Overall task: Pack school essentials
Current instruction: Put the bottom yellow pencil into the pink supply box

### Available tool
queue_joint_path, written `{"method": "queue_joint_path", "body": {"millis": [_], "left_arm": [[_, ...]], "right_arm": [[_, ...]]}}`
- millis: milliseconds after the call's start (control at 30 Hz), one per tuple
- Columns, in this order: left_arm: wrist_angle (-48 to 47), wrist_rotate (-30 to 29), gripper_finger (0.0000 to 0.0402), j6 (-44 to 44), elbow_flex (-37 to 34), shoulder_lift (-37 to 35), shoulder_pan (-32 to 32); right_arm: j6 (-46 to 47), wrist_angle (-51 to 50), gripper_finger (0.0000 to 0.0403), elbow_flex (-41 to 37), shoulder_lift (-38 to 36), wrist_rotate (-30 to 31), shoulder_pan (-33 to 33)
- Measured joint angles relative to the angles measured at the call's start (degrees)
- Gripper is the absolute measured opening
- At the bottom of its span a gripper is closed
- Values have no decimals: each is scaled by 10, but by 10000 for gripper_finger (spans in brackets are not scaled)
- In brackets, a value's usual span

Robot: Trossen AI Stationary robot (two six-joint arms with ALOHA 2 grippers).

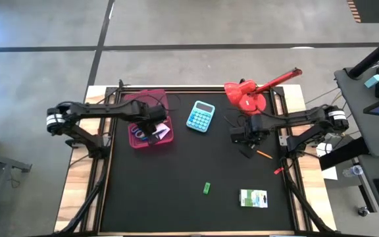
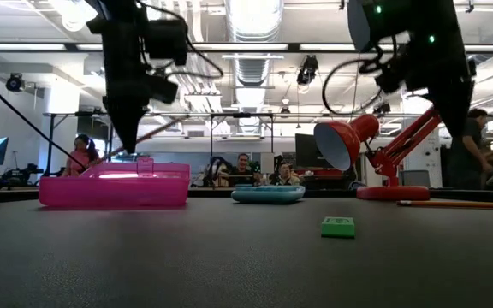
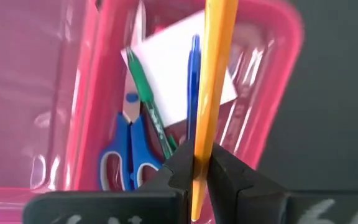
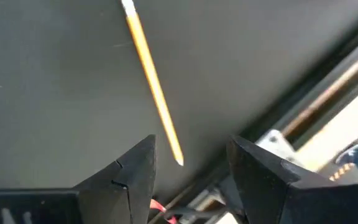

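From above, my left gripper [image 1: 151, 129] hangs over the pink box [image 1: 143, 141], my left wrist shows it pinching an orange pencil [image 3: 211, 93], and my right gripper [image 4: 188, 171] spreads above another pencil [image 4: 151, 84].

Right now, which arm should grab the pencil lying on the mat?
Right. The right gripper hovers open over that orange pencil, jaws either side of it. The left gripper is over the pink box, already holding another pencil.

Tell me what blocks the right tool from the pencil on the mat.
Nothing visible. The right tool hangs open over the pencil, which lies alone on bare mat.
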Motion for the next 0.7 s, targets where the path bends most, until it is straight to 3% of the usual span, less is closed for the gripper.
{"method": "queue_joint_path", "body": {"millis": [333,700], "left_arm": [[2,-14,11,17,-4,67,2],[2,-15,15,5,-4,73,2]], "right_arm": [[-2,88,174,-102,0,-35,-7],[-3,171,173,-157,0,-41,-7]]}}
